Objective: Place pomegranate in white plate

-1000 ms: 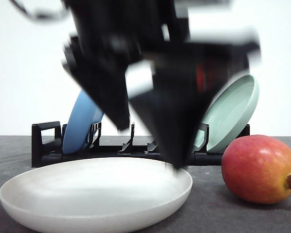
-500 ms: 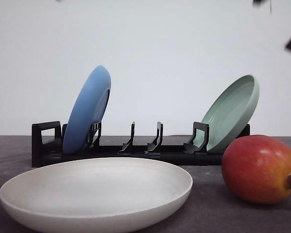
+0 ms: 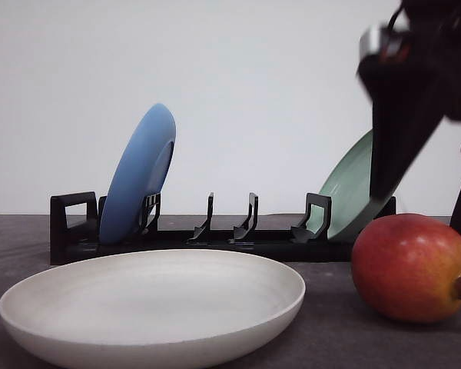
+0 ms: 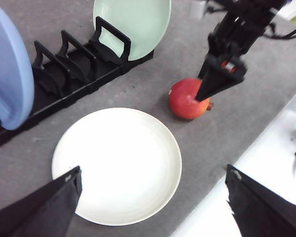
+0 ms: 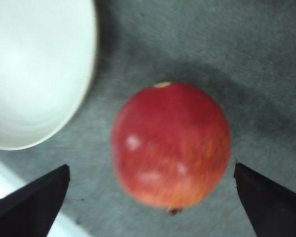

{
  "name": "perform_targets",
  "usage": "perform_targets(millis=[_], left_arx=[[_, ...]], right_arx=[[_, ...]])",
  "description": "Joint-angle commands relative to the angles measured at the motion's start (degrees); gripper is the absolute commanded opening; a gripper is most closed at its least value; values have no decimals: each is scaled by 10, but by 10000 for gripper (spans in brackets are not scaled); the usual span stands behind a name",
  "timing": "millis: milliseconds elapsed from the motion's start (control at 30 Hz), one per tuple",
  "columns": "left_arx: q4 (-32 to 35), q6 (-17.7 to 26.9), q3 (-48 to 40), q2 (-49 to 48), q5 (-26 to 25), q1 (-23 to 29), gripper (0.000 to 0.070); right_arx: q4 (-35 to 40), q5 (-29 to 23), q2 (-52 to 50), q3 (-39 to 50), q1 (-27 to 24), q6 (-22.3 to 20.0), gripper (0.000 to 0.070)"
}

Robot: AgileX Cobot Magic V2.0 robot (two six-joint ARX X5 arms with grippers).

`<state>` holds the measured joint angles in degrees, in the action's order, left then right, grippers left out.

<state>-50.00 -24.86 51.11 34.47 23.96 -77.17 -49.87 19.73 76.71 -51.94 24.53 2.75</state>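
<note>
Step in hand looks like the approach to grasp: right gripper (image 5: 148, 197) sits above the pomegranate (image 5: 171, 143), jaws spread wide, one finger tip at each lower corner of the right wrist frame with the fruit between and not touching either. In the front view the pomegranate (image 3: 409, 267) rests on the table at lower right, crown stub pointing to the right edge, just beside the white plate (image 3: 152, 307) but clear of its rim; the right gripper (image 3: 419, 192) hangs blurred over it at upper right. The left gripper (image 4: 153, 207) is also wide open, holding nothing, fingers at the lower corners of its frame over the white plate (image 4: 117, 165), well clear of the fruit. Next move, my read: drop straight down to straddle the fruit at its widest, close, lift, shift left over the plate. Smooth round skin, so an off-centre grip may squirt it out. Surface is a dark grey matte table (image 4: 266, 98). Behind it, a black dish rack (image 3: 215, 234) holds a blue plate (image 3: 138, 173) and a pale green plate (image 3: 353, 188) on edge, against a plain white wall (image 3: 253, 77).
</note>
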Motion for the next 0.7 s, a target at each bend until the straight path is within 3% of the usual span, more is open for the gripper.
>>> perform_targets(millis=[0, 200, 433, 467, 567, 667], left_arx=[[21, -33, -21, -18, -2, -9, 555], [33, -74, -75, -74, -3, -9, 554], [33, -77, -79, -83, -2, -9, 554], [33, -77, -79, -83, -2, -9, 554], [33, -78, -79, -83, -2, -9, 554], [34, -78, -79, -83, -2, -9, 554]], right_arx=[[12, -9, 27, -9, 9, -6, 699], [41, -19, 82, -9, 20, -7, 699], [48, -18, 109, -9, 20, -9, 684], [48, -18, 109, -9, 20, -9, 653], [45, -18, 109, -9, 20, -8, 471], [43, -18, 109, -11, 20, -4, 442]])
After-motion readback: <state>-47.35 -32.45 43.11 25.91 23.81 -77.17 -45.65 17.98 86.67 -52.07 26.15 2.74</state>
